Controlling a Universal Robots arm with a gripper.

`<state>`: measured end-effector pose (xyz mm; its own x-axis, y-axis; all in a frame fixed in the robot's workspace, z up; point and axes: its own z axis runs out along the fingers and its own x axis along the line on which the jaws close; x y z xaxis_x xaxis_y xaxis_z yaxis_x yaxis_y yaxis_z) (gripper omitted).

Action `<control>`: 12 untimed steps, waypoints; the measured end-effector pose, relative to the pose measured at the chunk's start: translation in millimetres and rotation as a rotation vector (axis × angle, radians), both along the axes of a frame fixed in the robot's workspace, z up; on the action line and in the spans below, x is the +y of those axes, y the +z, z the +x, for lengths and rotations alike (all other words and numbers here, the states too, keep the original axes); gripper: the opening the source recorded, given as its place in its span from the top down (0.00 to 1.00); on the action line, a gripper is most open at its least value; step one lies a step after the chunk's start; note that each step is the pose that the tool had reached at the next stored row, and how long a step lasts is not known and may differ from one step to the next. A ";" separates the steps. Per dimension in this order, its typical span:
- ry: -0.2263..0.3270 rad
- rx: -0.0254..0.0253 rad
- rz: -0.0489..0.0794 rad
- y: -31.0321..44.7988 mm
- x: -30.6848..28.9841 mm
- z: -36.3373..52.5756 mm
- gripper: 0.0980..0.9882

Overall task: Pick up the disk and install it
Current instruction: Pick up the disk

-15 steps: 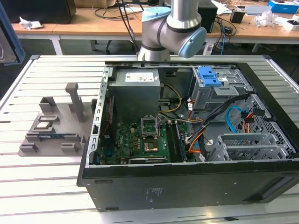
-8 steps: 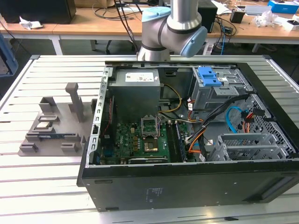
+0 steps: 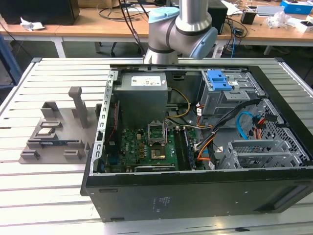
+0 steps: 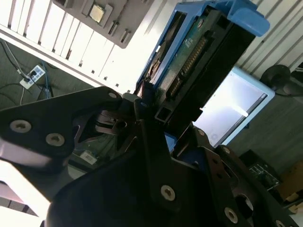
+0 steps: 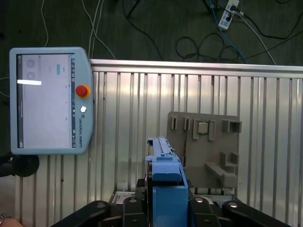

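Half the job looks done from my seat: the black jaws are clamped on the flat silver-grey hard disk (image 4: 199, 52) in its bright blue plastic carrier, held above the ribbed aluminium bench (image 5: 123, 118), not yet seated in the open black computer case (image 3: 195, 188).

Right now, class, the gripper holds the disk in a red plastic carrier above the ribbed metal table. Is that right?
No: the disk has a bright blue carrier, not red, as the first wrist view shows. The gripper does hold it above the ribbed metal table.
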<state>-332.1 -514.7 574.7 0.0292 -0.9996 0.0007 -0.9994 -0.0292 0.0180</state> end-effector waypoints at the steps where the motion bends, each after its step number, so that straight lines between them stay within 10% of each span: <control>1: 0.000 0.0006 0.000 -0.1 0.0 4.5 0.70; 12: 0.000 0.0117 0.000 -12.6 -0.1 71.8 0.70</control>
